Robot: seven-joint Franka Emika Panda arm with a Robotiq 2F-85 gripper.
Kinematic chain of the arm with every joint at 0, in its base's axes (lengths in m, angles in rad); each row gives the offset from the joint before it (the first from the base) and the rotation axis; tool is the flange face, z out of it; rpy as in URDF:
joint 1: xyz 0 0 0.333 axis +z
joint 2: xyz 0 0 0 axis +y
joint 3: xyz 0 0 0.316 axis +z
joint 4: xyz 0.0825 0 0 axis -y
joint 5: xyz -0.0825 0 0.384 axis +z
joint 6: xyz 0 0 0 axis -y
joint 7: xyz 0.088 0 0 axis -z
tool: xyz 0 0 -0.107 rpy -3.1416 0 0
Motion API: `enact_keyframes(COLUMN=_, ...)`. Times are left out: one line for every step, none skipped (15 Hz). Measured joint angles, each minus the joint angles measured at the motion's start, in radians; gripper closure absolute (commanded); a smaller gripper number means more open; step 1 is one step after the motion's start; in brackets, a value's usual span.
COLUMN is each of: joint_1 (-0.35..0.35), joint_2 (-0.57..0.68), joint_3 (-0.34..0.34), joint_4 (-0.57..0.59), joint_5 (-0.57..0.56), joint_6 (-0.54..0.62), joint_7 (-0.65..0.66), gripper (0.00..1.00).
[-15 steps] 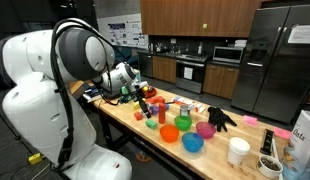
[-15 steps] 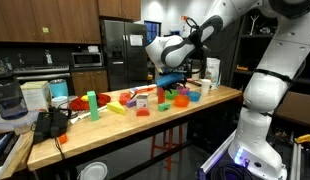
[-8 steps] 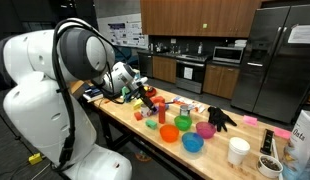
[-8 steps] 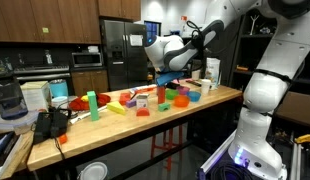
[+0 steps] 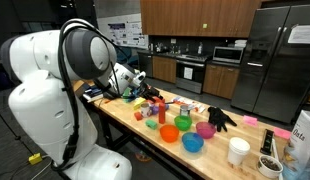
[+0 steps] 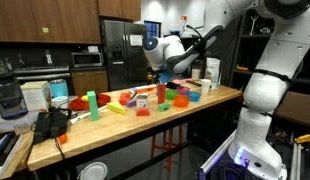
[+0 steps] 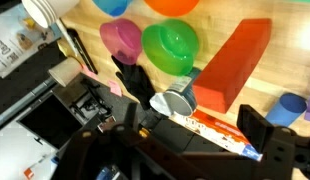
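Overlapping red block edge: silver cup

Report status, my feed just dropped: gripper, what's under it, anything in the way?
Gripper open, empty, hovering. Red block and green bowl right below. Pink bowl and metal cup crowd close.

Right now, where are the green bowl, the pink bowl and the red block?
green bowl [image 7: 172, 45], wrist view, on the inside of the bowl.
pink bowl [image 7: 122, 38], wrist view, on its inside.
red block [image 7: 238, 62], wrist view, on its broad top face.
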Motion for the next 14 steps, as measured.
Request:
enact_keyframes(joint_1=0.000, joint_2=0.001, joint_3=-0.001, joint_4=0.000, joint_5=-0.023, joint_6=0.015, joint_7=-0.015, gripper=0.00)
enact_keyframes(joint_1=0.000, joint_2=0.003, joint_3=-0.001, joint_4=0.000, joint_5=-0.032, joint_6=0.020, joint_7=-0.022, gripper=0.00)
enact_keyframes(joint_1=0.000, joint_2=0.004, joint_3=-0.001, joint_4=0.000, joint_5=-0.036, joint_6=0.023, joint_7=-0.028, gripper=0.00)
enact_keyframes(joint_1=0.000, joint_2=0.004, joint_3=-0.001, joint_4=0.000, joint_5=-0.037, joint_6=0.024, joint_7=-0.031, gripper=0.00)
enact_keyframes(joint_1=0.000, joint_2=0.004, joint_3=-0.001, joint_4=0.000, joint_5=-0.037, joint_6=0.024, joint_7=-0.032, gripper=0.00)
enact_keyframes(joint_1=0.000, joint_2=0.005, joint_3=-0.001, joint_4=0.000, joint_5=-0.037, joint_6=0.024, joint_7=-0.033, gripper=0.00)
enact_keyframes(joint_1=0.000, joint_2=0.005, joint_3=-0.001, joint_4=0.000, joint_5=-0.037, joint_6=0.024, joint_7=-0.033, gripper=0.00)
enact_keyframes(joint_1=0.000, joint_2=0.005, joint_3=-0.001, joint_4=0.000, joint_5=-0.037, joint_6=0.024, joint_7=-0.034, gripper=0.00)
enact_keyframes(joint_1=0.000, joint_2=0.005, joint_3=-0.001, joint_4=0.000, joint_5=-0.037, joint_6=0.024, joint_7=-0.034, gripper=0.00)
enact_keyframes(joint_1=0.000, joint_2=0.005, joint_3=-0.001, joint_4=0.000, joint_5=-0.037, joint_6=0.025, joint_7=-0.034, gripper=0.00)
enact_keyframes(joint_1=0.000, joint_2=0.005, joint_3=-0.001, joint_4=0.000, joint_5=-0.032, joint_6=0.023, joint_7=-0.034, gripper=0.00)
enact_keyframes(joint_1=0.001, joint_2=0.006, joint_3=-0.001, joint_4=-0.001, joint_5=-0.034, joint_6=0.027, joint_7=-0.027, gripper=0.00)
enact_keyframes(joint_1=0.001, joint_2=0.006, joint_3=-0.003, joint_4=-0.002, joint_5=-0.043, joint_6=0.048, joint_7=-0.021, gripper=0.00)
enact_keyframes(joint_1=0.000, joint_2=0.006, joint_3=-0.007, joint_4=-0.005, joint_5=-0.065, joint_6=0.088, joint_7=-0.019, gripper=0.00)
